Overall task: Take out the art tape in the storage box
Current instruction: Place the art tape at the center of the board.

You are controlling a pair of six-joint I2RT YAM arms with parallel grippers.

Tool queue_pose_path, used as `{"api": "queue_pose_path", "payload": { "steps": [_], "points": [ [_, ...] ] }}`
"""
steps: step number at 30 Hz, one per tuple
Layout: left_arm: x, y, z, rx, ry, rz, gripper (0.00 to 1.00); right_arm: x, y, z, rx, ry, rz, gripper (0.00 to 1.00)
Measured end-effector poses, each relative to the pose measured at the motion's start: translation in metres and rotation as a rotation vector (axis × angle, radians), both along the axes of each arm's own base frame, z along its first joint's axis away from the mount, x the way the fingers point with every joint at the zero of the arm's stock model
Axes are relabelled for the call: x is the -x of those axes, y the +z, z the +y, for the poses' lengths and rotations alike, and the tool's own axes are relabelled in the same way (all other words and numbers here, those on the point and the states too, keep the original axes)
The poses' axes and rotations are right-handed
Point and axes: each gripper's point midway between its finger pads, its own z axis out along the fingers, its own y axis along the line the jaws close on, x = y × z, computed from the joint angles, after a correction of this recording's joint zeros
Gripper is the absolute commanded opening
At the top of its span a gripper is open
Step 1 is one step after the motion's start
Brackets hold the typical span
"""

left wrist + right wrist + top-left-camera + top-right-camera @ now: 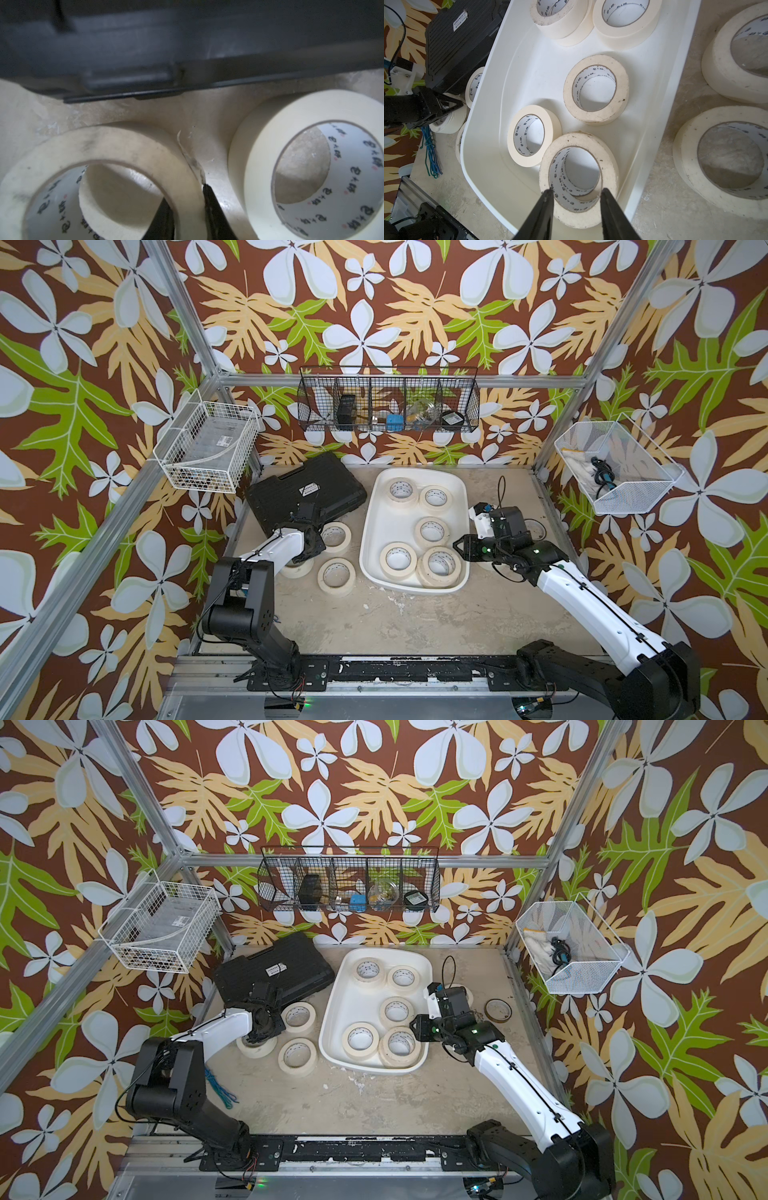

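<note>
The box (pixel 384 526) sits just past mid-table, a touch toward 1 o'clock, long side running 12 to 6. There's plenty of tape (pixel 432 529) inside, lying flat at five spots: two at the 12 o'clock end, one mid-box, two at the 6 o'clock end. The corner stack (pixel 579 178) at the box's 5 o'clock looks like two rolls piled up.

The right gripper (pixel 577 199) hangs right over that corner stack. Its jaws are partway apart, roughly as wide as the roll's hole, with nothing pinched between them.

The left gripper (pixel 185 195) is out at the box's 8 o'clock, and its jaws are clamped tight on the wall of the pinched roll (pixel 104 145). One finger is inside the hole and one is outside. Can't tell if that roll is resting on the table (pixel 395 614) or a hair off it. The black case (pixel 303 489) is just beyond it, around the table's 10 o'clock.

Two loose rolls lie flat on the table on that same side of the box, the far one (pixel 334 536) at its 9 o'clock and the near one (pixel 336 577) closer to 7. Off the box's 3 o'clock side the right wrist view shows two more rolls on the table (pixel 737 52) (pixel 726 158). The arm mostly hides them in both top views.
</note>
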Motion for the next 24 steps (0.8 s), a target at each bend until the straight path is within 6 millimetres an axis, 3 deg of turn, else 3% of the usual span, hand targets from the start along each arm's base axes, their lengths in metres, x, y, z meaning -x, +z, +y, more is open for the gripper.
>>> {"api": "queue_pose_path", "payload": {
  "steps": [9,20,24],
  "points": [
    [-0.017,-0.010,0.006,-0.017,0.010,0.011,0.11,0.001,-0.001,-0.001,0.003,-0.003,0.002,0.41],
    [-0.031,0.001,0.013,-0.031,0.012,-0.024,0.47,0.000,-0.002,0.000,-0.003,-0.008,0.000,0.41],
    [-0.030,0.007,0.011,-0.019,0.007,-0.041,0.49,-0.003,-0.003,0.001,-0.005,-0.008,0.002,0.41]
  ]
}}
